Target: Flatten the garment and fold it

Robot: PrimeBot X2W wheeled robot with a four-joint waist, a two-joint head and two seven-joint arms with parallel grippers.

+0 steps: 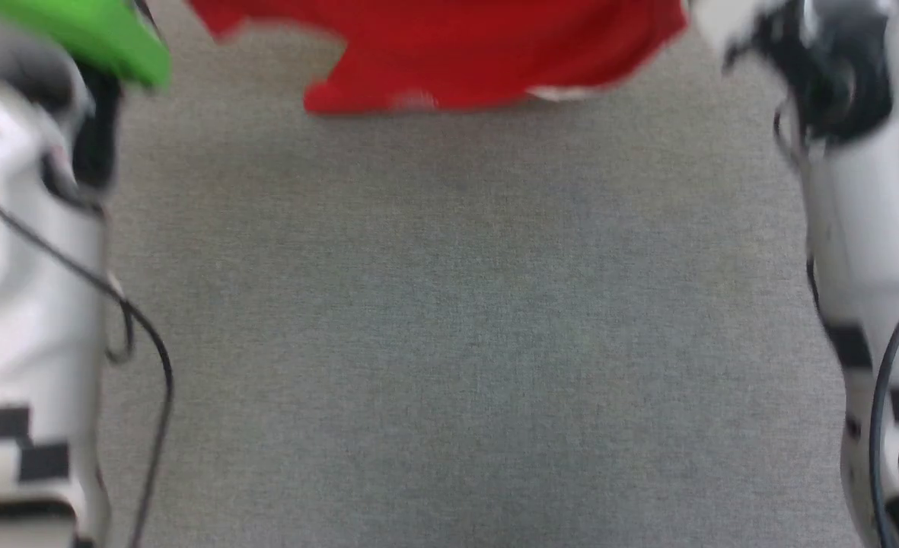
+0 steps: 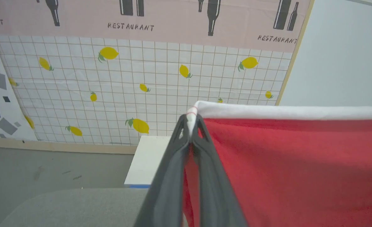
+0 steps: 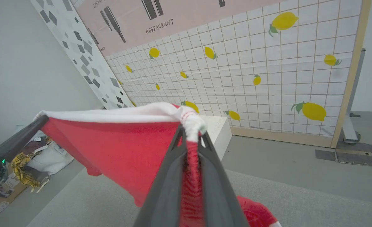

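Your left gripper (image 2: 190,122) was pinched shut on one corner of the white band of the garment (image 2: 299,164). Your right gripper (image 3: 190,132) was clamped on the opposite corner, so the red shorts hung stretched between the two tools. Their lower part hung clear of the grey surface (image 1: 449,304) beneath them. To do this well, I judge you needed to hold the band taut and level, then lower both hands evenly so the legs spread without bunching. Beyond the fingertips, the backdrop (image 2: 204,25) read "RESTAURANT"; no print on the shorts was legible.
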